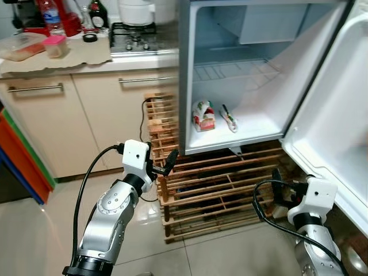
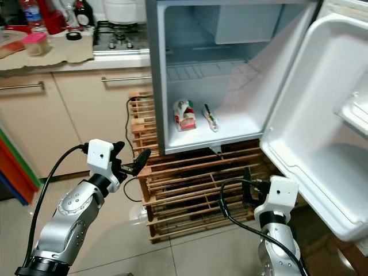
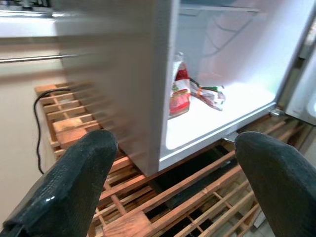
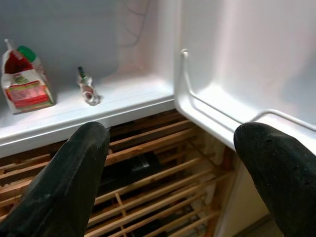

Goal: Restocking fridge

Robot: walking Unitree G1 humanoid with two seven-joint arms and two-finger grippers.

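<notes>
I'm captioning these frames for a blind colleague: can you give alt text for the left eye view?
An open small fridge on a wooden pallet stack holds a red-and-white carton and a small packet on its floor. Both open, empty end effectors, left and right, are before it.

The fridge [image 1: 241,75] is white inside. The bag [image 1: 203,116] is red and white. The rack [image 1: 218,184] is brown wood.

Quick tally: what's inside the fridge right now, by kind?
Red-and-white standing pouch: 1
Small flat packet lying beside it: 1
Wire shelf, bare: 1
Total: 2 items on the fridge floor, 1 shelf. Both grippers, left and right, are open and hold nothing.
</notes>
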